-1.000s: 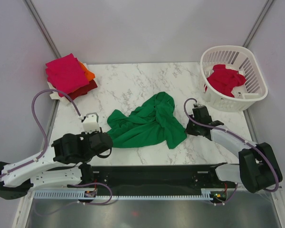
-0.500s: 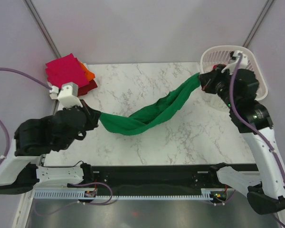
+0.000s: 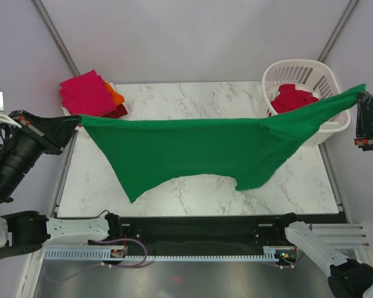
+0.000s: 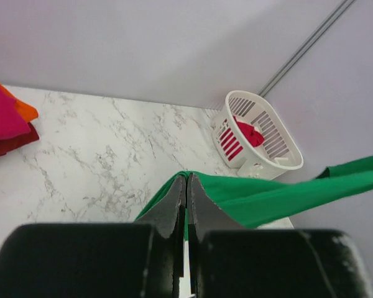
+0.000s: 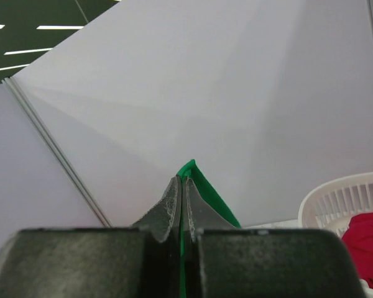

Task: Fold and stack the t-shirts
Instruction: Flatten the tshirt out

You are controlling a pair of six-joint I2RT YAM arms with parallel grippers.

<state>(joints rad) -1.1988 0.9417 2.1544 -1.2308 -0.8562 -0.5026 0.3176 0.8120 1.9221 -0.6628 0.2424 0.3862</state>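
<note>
The white marble-patterned desk [image 3: 174,102] fills the middle of the overhead view. Above it the green t-shirt [image 3: 193,146] hangs spread out flat in the air, its top edge pulled into a taut line running from the desk's left edge to beyond its right edge. The lower edge droops unevenly, with one point low on the left and another right of centre. On the right, the cloth crosses in front of the white slatted laundry basket [image 3: 326,77], which stands at the far right corner of the desk. A stack of folded t-shirts [image 3: 87,93] sits at the far left corner: magenta-pink on top, orange showing under it, dark red lowest. A crumpled red t-shirt [image 3: 292,98] lies inside the basket.

The left fingers [image 3: 71,122] are out past the desk's left edge, pressed together on one corner of the green t-shirt; the left wrist view shows the cloth coming out from between them [image 4: 180,189]. The right fingers [image 3: 362,102] are to the right of the basket, likewise clamped tight on the opposite corner [image 5: 176,189].

Half a second ago the green t-shirt was a twisted rope sagging between the arms over the desk. It is now opened into a sheet, with both arms swung further apart. The stack and basket have not moved.
</note>
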